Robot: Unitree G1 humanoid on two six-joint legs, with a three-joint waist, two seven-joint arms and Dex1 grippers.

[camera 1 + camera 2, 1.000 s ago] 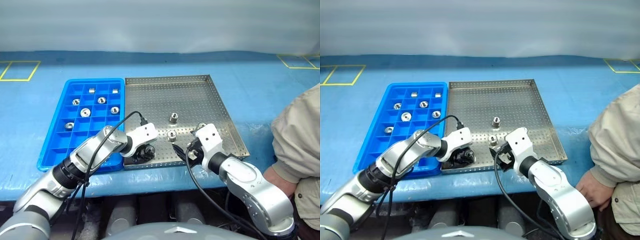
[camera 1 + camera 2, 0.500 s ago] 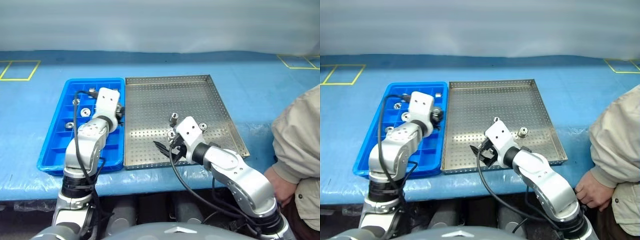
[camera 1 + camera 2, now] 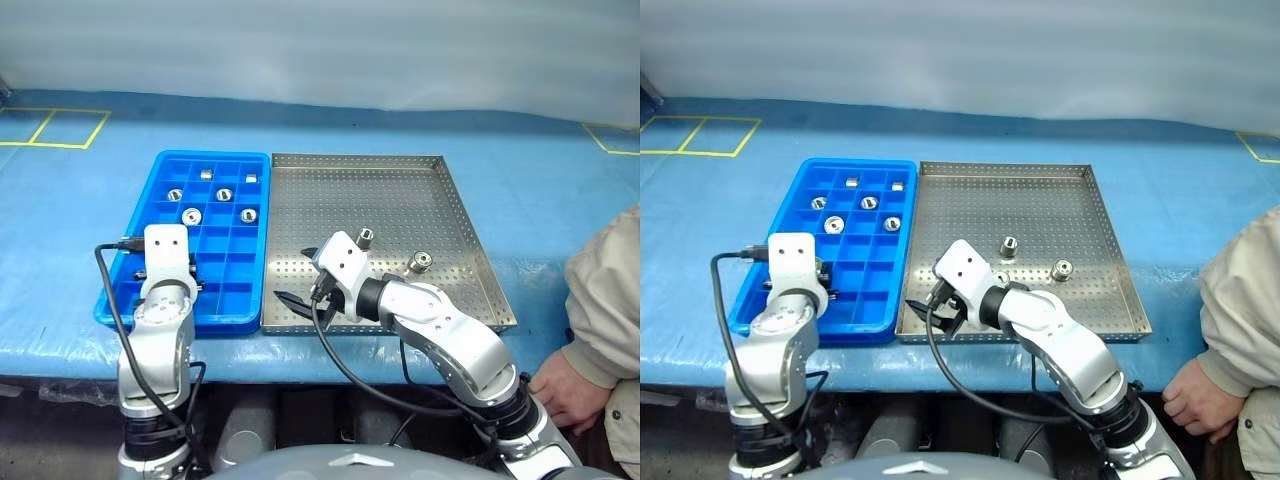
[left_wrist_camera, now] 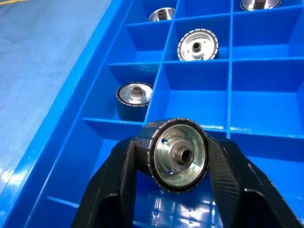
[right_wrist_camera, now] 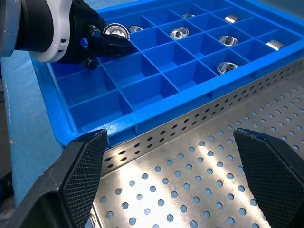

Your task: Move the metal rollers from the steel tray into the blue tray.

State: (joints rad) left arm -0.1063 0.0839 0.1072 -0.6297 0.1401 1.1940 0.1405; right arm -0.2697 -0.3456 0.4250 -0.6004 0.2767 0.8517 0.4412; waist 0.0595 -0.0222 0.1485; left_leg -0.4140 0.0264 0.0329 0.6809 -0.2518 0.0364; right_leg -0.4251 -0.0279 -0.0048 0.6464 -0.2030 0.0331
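Rollers are split between the 2 trays. Nearest, the left gripper (image 4: 176, 164) is clenched on 1 roller (image 4: 178, 154), held over the near left compartments of the blue tray (image 3: 228, 318); in the head views the white wrist housing hides this roller. The right gripper (image 5: 180, 178) hangs with its fingers (image 5: 78, 178) spread wide and nothing between them, above the near left corner of the steel tray (image 3: 480, 300), just beside the blue tray's wall. From the head camera its fingertips stick out past its own wrist.

Farther back, 3 metal rollers stand on the steel tray's perforated floor: one (image 3: 419, 262) near the right rim, another more central, the third mostly hidden by the right wrist. In the blue tray, 6 rollers (image 3: 190, 215) sit singly in far compartments, and 1 more (image 4: 135, 97) sits near the left wall. At the right edge, a person's hand (image 3: 562, 383) and beige sleeve (image 3: 605, 300) are cut off by the frame.
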